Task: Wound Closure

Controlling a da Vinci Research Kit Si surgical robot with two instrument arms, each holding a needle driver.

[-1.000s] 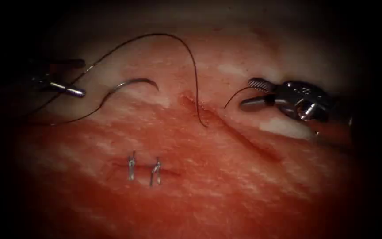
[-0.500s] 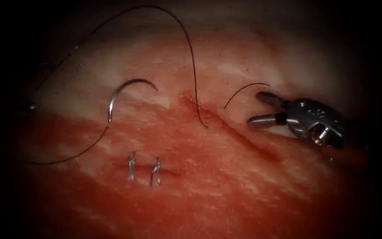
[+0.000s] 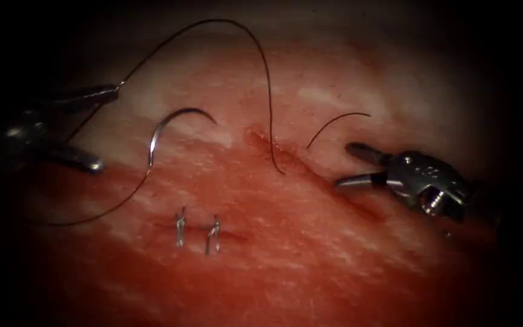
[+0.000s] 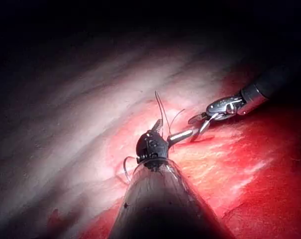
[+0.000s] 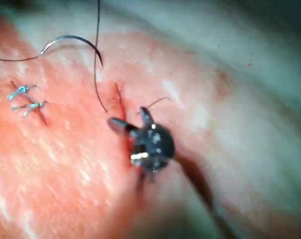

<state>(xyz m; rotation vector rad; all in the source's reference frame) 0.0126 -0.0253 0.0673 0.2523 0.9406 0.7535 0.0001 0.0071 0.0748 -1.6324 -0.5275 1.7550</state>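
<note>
Left tool (image 3: 101, 130) sits left of the cut (image 3: 328, 184), jaws spread wide, one tip up near the thread (image 3: 261, 66), the other lower; whether the upper tip touches the thread cannot be told, and nothing is clamped between the jaws. The needle (image 3: 167, 124) lies free on the tissue (image 3: 310, 254) just to the right of this tool's tips, between them and the cut, its point toward the cut and resting on the surface, not buried. From the needle's blunt end the thread runs down and away below the left tool; a second stretch arches high above the needle and drops into the cut's upper end. Right tool (image 3: 345, 165) sits at the cut's right edge, jaws spread, holding nothing. A short loose thread end (image 3: 334, 124) curls just above its upper tip. Two finished stitches (image 3: 198, 230) lie below the needle, well apart from both tools.
</note>
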